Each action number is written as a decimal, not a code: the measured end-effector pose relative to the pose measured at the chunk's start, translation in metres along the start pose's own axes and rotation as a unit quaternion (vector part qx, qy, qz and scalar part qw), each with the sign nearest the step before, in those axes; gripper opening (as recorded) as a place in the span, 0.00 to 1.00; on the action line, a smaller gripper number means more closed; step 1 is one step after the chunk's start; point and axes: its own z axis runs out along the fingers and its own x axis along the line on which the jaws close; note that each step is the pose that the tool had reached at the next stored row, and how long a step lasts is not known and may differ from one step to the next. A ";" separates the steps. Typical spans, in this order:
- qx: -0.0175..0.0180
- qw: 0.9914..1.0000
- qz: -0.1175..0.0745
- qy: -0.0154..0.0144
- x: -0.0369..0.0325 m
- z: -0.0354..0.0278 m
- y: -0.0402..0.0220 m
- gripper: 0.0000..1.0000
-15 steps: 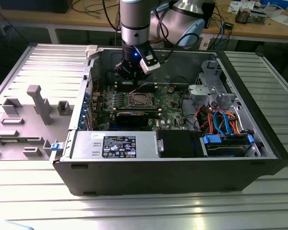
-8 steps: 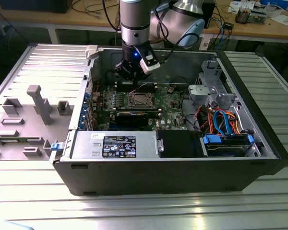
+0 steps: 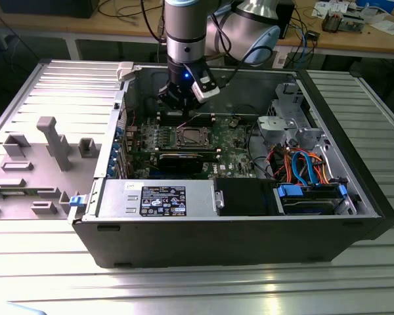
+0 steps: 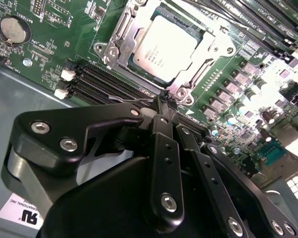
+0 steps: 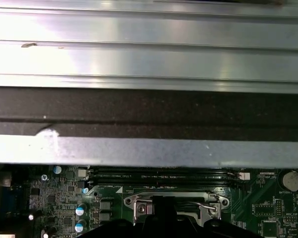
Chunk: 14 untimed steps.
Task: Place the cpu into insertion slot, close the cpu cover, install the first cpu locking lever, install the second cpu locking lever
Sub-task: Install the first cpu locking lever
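On a ribbed aluminium table [image 3: 197, 289], before a cable-strewn workbench [image 3: 374, 41], the open computer case [image 3: 249, 243] holds the cpu [image 4: 161, 42] under its closed cpu cover [image 4: 118, 39]. The clenched gripper [image 4: 165, 100] touches a wire locking lever [image 4: 131, 100].

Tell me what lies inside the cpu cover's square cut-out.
In the second wrist view the cpu fills the cut-out of the cpu cover, its grey metal top showing. Whatever lies beneath the cpu is covered and cannot be seen.
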 end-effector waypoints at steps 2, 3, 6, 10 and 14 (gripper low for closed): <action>-0.004 1.000 0.000 0.000 -0.0004 0.0011 0.0002 0.11; -0.007 1.000 0.000 0.000 -0.0007 0.0018 0.0003 0.11; -0.007 1.000 0.000 0.000 -0.0022 0.0025 0.0010 0.11; -0.007 1.000 0.000 0.001 -0.0049 0.0032 0.0024 0.11; -0.007 1.000 0.000 0.002 -0.0092 0.0052 0.0036 0.11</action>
